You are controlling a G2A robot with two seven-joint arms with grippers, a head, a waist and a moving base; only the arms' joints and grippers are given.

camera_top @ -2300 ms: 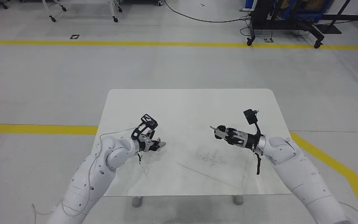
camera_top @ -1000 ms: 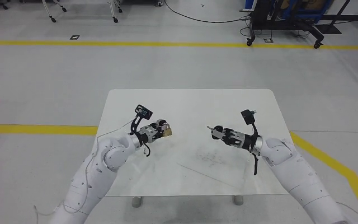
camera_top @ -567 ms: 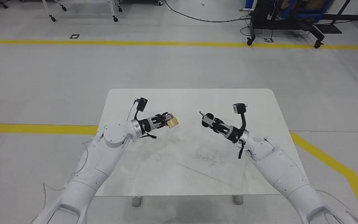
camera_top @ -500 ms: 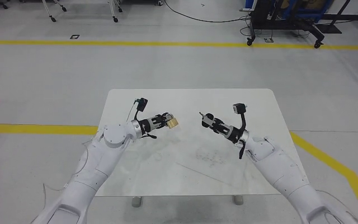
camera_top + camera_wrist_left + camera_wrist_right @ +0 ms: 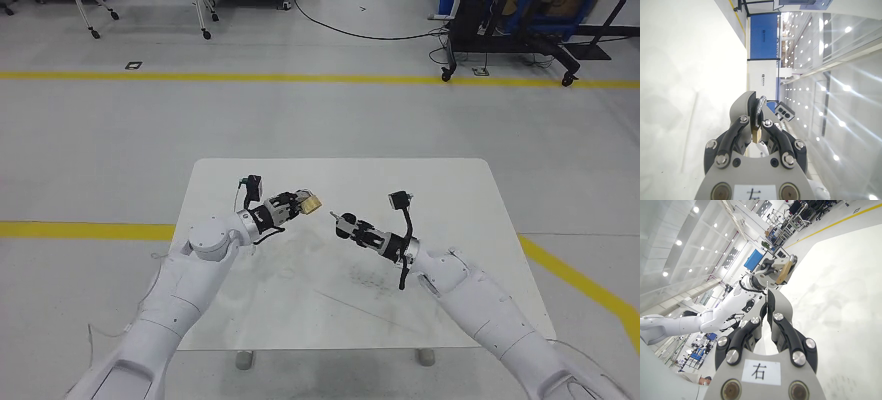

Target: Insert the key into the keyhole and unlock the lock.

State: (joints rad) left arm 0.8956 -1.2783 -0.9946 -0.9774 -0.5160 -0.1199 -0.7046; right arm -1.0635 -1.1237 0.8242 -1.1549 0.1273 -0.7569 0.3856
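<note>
Brass lock and metal key, both held above the table, near each other but apart.
The lock (image 5: pixel 311 204) is a small brass padlock with a silver shackle, pinched by its flat sides in the left gripper (image 5: pixel 300 205); the shackle lies out at the fingertips, and the body's narrow end is turned toward the key (image 5: pixel 768 284). The key is a thin blade with a toothed edge, poking out of the right gripper's (image 5: pixel 769 294) closed fingertips and aimed at the lock, its tip short of it. The keyhole cannot be made out.
</note>
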